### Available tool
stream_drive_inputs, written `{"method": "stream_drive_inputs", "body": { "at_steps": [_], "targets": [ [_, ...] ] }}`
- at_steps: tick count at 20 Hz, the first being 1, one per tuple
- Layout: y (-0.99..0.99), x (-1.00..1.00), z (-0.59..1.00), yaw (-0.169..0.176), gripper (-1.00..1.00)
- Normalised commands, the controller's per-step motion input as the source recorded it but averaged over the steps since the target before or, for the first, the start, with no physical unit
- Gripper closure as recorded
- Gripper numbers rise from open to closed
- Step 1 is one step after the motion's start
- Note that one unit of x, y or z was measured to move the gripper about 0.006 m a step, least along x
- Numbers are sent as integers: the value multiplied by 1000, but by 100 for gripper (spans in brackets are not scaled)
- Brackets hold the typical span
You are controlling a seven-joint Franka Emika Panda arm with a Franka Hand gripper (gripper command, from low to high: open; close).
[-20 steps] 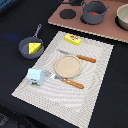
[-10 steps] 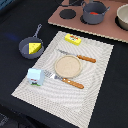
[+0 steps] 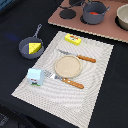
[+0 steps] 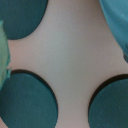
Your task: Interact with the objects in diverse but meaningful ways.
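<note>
A dark grey frying pan [image 3: 25,49] lies at the exterior view's left with a holed yellow cheese wedge [image 3: 34,47] inside it. On the striped placemat [image 3: 100,85] are a yellow box [image 3: 73,39] and a white-blue milk carton [image 3: 34,77]. A grey pot [image 3: 94,15] on the pink stove board [image 3: 100,31] holds something red, likely the tomato [image 3: 93,8]. A second pot [image 3: 123,17] is cut off at the right edge. The wrist view is a close look down at the stove board [image 4: 70,55] and its dark burners [image 4: 25,102]. A gripper finger shows at its left edge.
A round wooden plate [image 3: 67,65] sits mid-mat between a knife [image 3: 80,57] and a fork [image 3: 67,81], both wooden-handled. In the wrist view a grey-blue pot wall [image 4: 117,22] fills one corner and a blurred greenish shape [image 4: 4,50] sits at an edge.
</note>
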Motion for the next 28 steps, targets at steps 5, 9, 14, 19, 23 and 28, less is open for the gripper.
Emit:
{"method": "stream_drive_inputs", "body": {
  "at_steps": [5,9,14,19,23,28],
  "targets": [
    [269,137,-65,0,-100],
    [263,82,-146,0,-100],
    [277,193,-58,-4,-100],
    [315,351,34,-32,-100],
    [254,258,0,-25,100],
    [231,281,0,-23,100]
  ]
}}
